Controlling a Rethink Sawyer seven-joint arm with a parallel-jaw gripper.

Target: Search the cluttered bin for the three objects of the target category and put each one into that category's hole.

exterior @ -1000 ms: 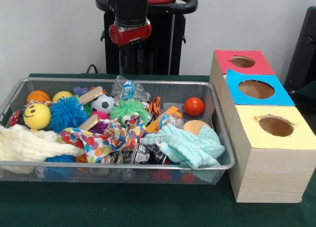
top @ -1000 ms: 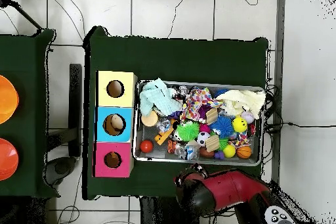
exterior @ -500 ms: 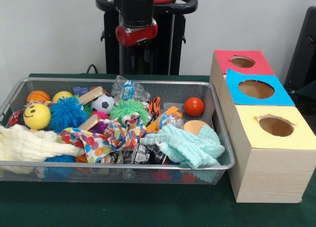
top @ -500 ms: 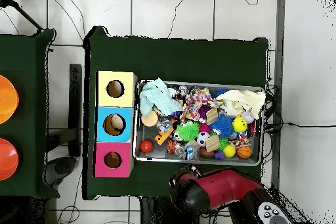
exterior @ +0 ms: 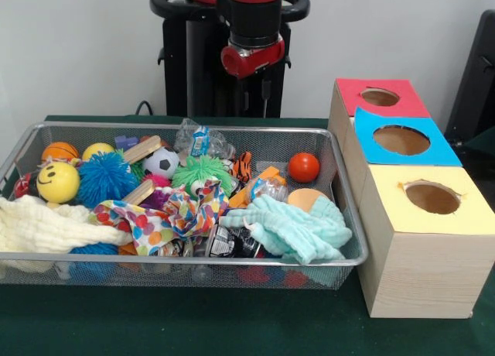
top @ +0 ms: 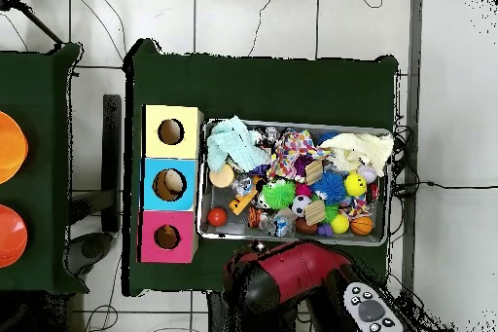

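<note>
Arm (exterior: 251, 31) sits top centre of the front view, above the bin's (exterior: 193, 128) far rim; can't tell jaws state. Red ball (exterior: 304, 167) lies in the bin's right part, below the arm, nothing touching it.

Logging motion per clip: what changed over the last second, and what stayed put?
The arm's red end swung sideways behind the bin, toward the side where the boxes stand. It took hold of nothing and let nothing go. The bin's contents and the three boxes did not move.
</note>
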